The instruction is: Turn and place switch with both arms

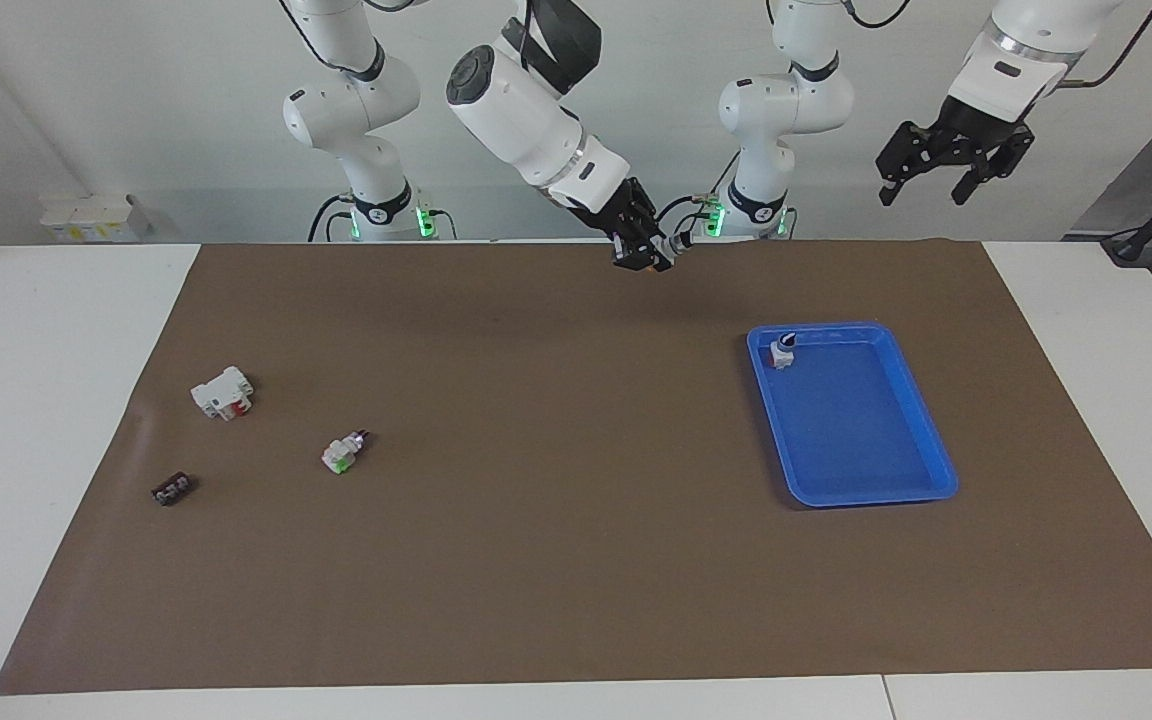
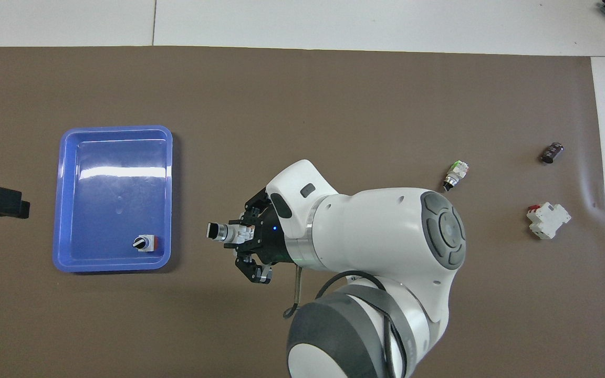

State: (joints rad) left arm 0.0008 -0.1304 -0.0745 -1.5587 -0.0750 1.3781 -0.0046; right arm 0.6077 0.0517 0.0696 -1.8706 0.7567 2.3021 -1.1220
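Two selector switches show here: one sits in the blue tray (image 1: 921, 425), in the corner nearest the robots toward the right arm's end, and the other, the switch (image 2: 225, 232) of this step, is up in the air. The right gripper (image 1: 648, 252) has its fingers pinched on the white body of this switch, and the knob end sticks out free toward the tray. It hangs over the brown mat (image 1: 556, 560), above the middle strip from front to back, between the middle of the counter and the tray.

The left gripper (image 1: 936, 178) waits high over the left arm's end of the counter, with its fingers spread and nothing between them.

I judge the switch to be light, stiff and hard plastic, so it does not bend, but its smooth faces can slip or twist in a small pinch. The round knob probably turns on its own axis, so it is a poor place to hold for carrying. For a handover, the left gripper should take the free knob end or the flat sides of the body that the right fingers leave bare, squarely and not at a corner.
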